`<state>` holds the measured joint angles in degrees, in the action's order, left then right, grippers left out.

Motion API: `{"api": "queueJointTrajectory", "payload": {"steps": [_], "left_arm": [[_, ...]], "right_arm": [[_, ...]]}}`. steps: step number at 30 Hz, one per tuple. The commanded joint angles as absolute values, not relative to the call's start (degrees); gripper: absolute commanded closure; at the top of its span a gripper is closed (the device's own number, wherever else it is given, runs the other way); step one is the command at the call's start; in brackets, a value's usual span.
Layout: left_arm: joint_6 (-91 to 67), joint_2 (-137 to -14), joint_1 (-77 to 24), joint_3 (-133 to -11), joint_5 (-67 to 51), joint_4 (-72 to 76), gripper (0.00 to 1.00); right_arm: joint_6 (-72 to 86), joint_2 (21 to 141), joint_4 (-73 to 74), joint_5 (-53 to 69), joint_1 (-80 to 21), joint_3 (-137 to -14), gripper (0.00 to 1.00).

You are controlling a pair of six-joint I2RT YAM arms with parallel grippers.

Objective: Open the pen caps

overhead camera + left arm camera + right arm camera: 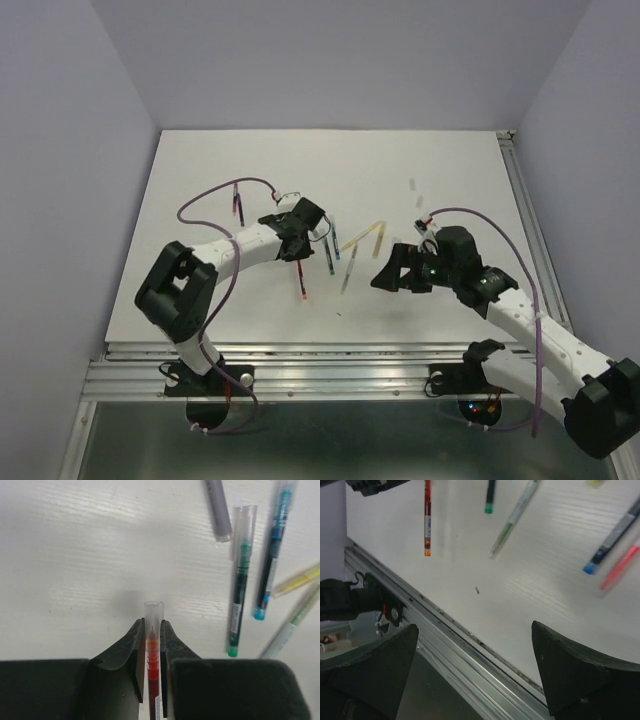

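My left pincer [151,625] is clamped tight on the red pen [153,670]. Its clear cap [151,611] pokes out past the fingertips toward 12 o'clock, over the tabletop [65,580]. The green pen [239,595] and blue pen [272,555] lie at 2 o'clock from it. My right pincer [474,630] gapes fully and holds nothing, hovering over the tabletop.

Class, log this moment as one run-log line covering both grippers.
left gripper: shut on red pen | pen cap: on, past fingertips | right gripper: open, empty | green pen, blue pen: on table
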<state>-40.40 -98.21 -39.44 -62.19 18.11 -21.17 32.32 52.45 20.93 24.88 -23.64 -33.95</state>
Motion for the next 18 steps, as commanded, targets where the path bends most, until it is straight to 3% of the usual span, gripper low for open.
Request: {"api": "queueJointTrajectory", "payload": {"steps": [1, 10, 18], "left_arm": [[-49.02, -85.11, -41.39, -58.02, 19.25, -21.36, 1.0], [-60.73, -74.62, -50.8, -55.1, 23.2, -23.28, 1.0], [-63.28, -73.13, -53.79, -54.76, 24.78, -25.05, 1.0]], "right_arm": [[38.05, 53.51, 7.24, 24.27, -34.33, -32.69, 0.0], [39.29, 72.84, -1.56, 11.17, -52.89, -43.22, 0.0], [40.69, 79.53, -6.5, 6.15, -57.04, -47.72, 0.01]]}}
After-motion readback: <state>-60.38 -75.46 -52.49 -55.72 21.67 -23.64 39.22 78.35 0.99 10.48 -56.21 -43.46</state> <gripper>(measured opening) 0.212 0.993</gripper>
